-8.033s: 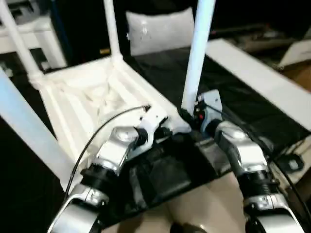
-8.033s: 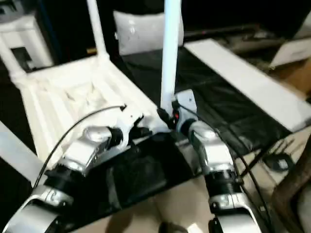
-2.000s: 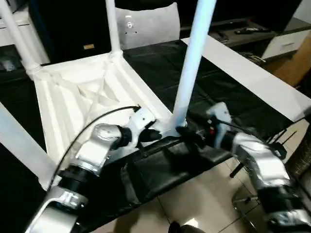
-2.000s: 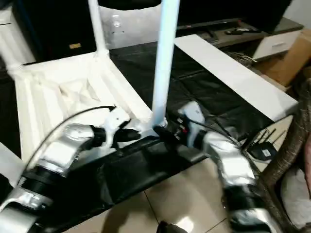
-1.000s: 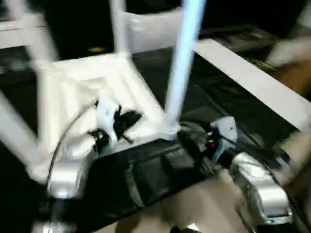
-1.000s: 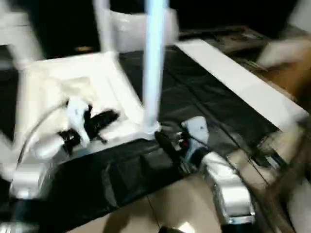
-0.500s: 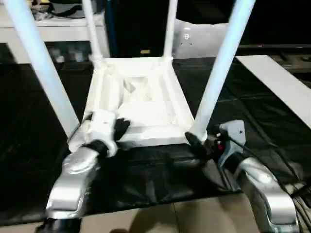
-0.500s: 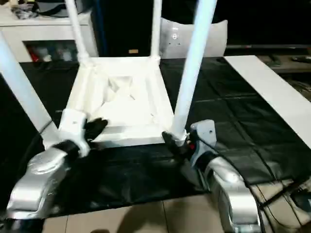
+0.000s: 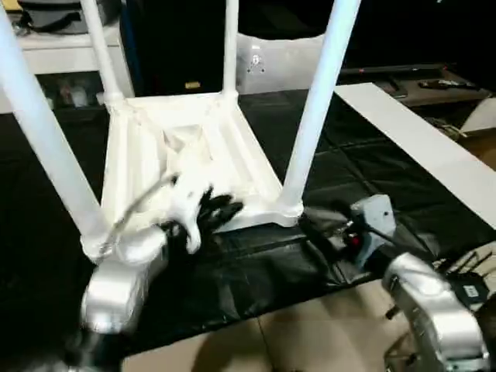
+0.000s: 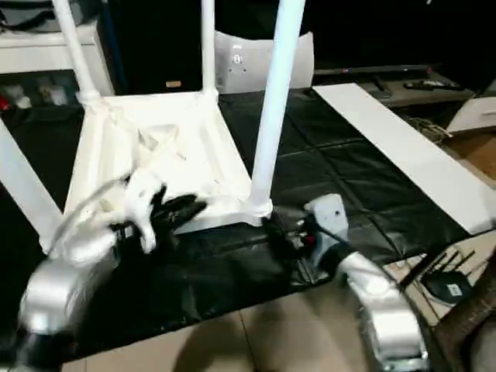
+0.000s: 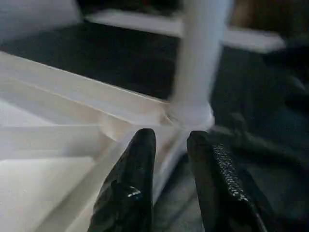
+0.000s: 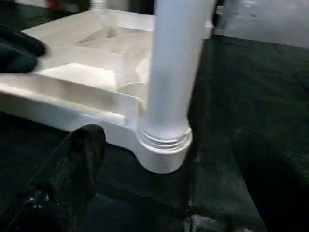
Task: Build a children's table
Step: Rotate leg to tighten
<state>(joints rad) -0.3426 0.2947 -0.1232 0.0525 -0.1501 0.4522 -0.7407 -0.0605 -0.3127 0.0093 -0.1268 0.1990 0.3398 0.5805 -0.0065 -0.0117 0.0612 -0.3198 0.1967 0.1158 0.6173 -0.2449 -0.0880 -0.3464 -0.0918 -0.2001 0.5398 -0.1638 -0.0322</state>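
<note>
With all four legs standing in the upturned tabletop (image 9: 194, 155) on the black mat, the wide-open right gripper (image 9: 322, 226), at five o'clock from it, should straddle the near-right leg (image 9: 314, 116) squarely before closing, while the left gripper (image 9: 219, 211), fingers slightly apart and empty, moves above the rim.

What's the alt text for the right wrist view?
A white tube leg stands upright in the corner socket of the upturned white tabletop on a black cloth, with the right gripper's black fingers spread wide either side of it.
</note>
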